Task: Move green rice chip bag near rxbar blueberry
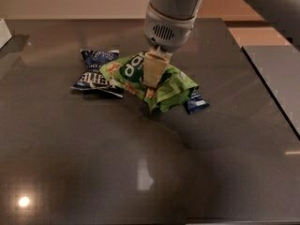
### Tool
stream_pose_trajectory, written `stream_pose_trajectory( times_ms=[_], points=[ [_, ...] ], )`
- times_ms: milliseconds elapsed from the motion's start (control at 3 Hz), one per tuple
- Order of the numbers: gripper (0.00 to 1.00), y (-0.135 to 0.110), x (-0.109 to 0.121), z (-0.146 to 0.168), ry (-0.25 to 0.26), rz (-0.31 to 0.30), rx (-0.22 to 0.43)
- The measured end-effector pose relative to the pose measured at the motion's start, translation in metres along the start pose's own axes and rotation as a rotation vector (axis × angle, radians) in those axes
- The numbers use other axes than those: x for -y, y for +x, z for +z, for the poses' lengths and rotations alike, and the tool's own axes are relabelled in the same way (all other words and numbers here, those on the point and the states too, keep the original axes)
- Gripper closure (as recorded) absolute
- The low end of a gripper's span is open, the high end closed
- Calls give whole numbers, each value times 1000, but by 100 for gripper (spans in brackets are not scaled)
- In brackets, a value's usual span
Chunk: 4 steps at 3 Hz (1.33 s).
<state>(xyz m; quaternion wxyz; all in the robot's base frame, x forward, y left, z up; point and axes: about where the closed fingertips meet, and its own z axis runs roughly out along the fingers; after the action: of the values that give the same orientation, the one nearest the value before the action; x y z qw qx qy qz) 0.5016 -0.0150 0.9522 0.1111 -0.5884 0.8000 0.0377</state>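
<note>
The green rice chip bag [168,81] is crinkled and bright green with white lettering, near the middle of the dark table. My gripper [151,81] comes down from above and is shut on the bag, one cream finger [153,69] pressed on its middle. The rxbar blueberry [196,102] is a dark navy wrapper; only its lower end shows from under the bag's right edge, the rest is hidden by the bag.
A dark blue Kettle chip bag [96,73] lies just left of the green bag, partly hidden behind it. The dark glossy table [140,172] ends at the right [262,78], where a grey surface [281,74] stands. A white object [3,32] sits at the far left edge.
</note>
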Motion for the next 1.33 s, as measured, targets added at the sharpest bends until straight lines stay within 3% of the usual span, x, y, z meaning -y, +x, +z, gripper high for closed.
stream_pose_trajectory(
  times_ms=[333, 667, 1000, 1333],
  points=[
    [100, 10, 54, -6, 38, 20, 44],
    [82, 21, 93, 3, 53, 49, 50],
    [59, 38, 121, 18, 47, 89, 36],
    [28, 47, 138, 29, 71, 96, 19]
  ],
)
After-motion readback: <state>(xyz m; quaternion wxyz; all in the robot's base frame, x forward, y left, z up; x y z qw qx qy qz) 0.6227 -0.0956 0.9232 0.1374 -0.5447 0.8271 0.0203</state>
